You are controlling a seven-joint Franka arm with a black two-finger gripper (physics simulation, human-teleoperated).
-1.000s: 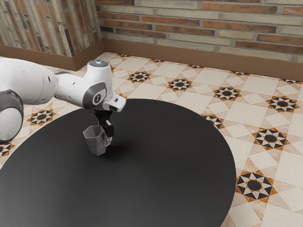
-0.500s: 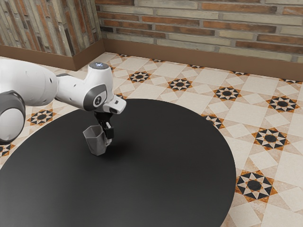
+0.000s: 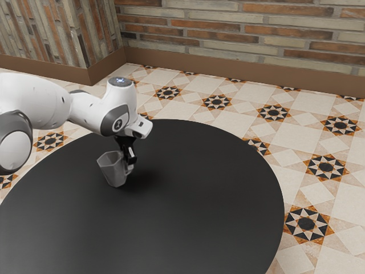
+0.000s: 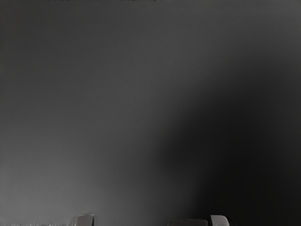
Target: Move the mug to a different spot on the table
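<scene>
The gripper (image 3: pixel 126 156) is clenched on one wall of the grey mug (image 3: pixel 111 170), which leans a little over the black table (image 3: pixel 199 217). I think this side grip is for carrying the mug elsewhere.

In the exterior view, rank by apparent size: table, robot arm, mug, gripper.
1. table, by far the largest
2. arm, enlarged by nearness to the camera
3. mug
4. gripper, only slightly smaller than the mug; these two are nearly alike
</scene>
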